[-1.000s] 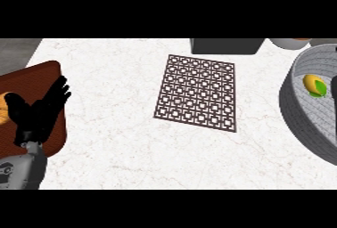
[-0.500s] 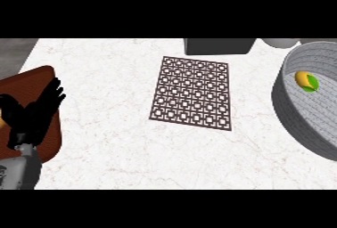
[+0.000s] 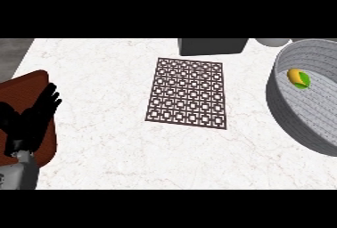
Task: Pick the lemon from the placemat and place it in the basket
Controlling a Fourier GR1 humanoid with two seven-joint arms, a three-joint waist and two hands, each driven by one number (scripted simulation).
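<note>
Head view: white marbled worktop (image 3: 118,147) seen steeply from above. The lemon (image 3: 298,78), yellow with a green patch, lies inside the grey basket (image 3: 284,116) at the right edge, near its upper inner wall, well apart from the placemat (image 3: 189,92). The placemat, dark brown with a lattice pattern, lies flat at the middle of the worktop with nothing on it. Left hand (image 3: 30,119) shows at the lower left, fingers (image 3: 46,99) straight and released, pointing up, over a brown board (image 3: 26,89). A dark grey box (image 3: 212,46) and a pale round object (image 3: 272,42) sit at the top edge. Right hand out of view.
</note>
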